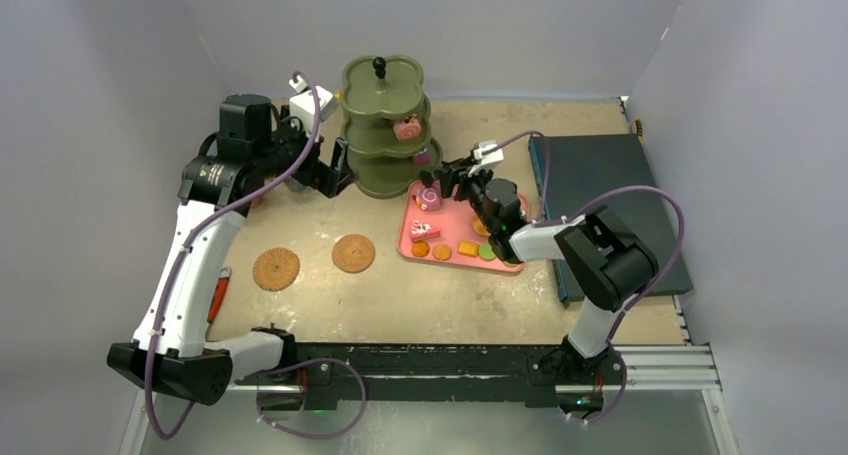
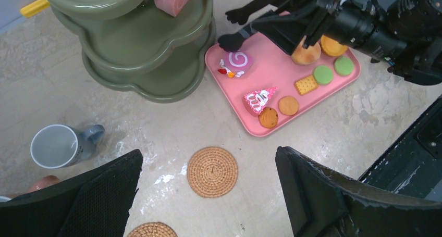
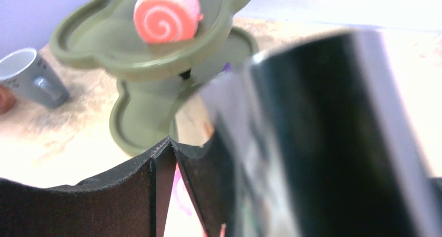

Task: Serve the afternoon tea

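The olive three-tier stand [image 1: 385,125] [image 2: 146,44] [image 3: 156,49] carries a pink swirl roll [image 1: 407,128] [image 3: 167,13] on its middle tier. Another swirl roll [image 1: 429,197] [image 2: 237,60] lies on the pink tray [image 1: 452,233] among cookies, green macarons [image 2: 323,74] and a cake slice [image 2: 259,99]. My right gripper [image 1: 468,183] holds black tongs [image 2: 271,18], whose spread tips hover just above that tray roll. My left gripper [image 1: 335,170] [image 2: 208,153] stands open beside the stand's left side, high over a coaster [image 2: 212,171]. A grey-blue cup [image 2: 57,146] and a terracotta cup [image 2: 44,182] sit left of the stand.
Two woven coasters [image 1: 276,269] [image 1: 353,253] lie on the near-left part of the table. A dark blue board [image 1: 610,205] covers the right side. An orange-handled tool [image 1: 218,295] rests by the left arm. Grey walls close in on three sides.
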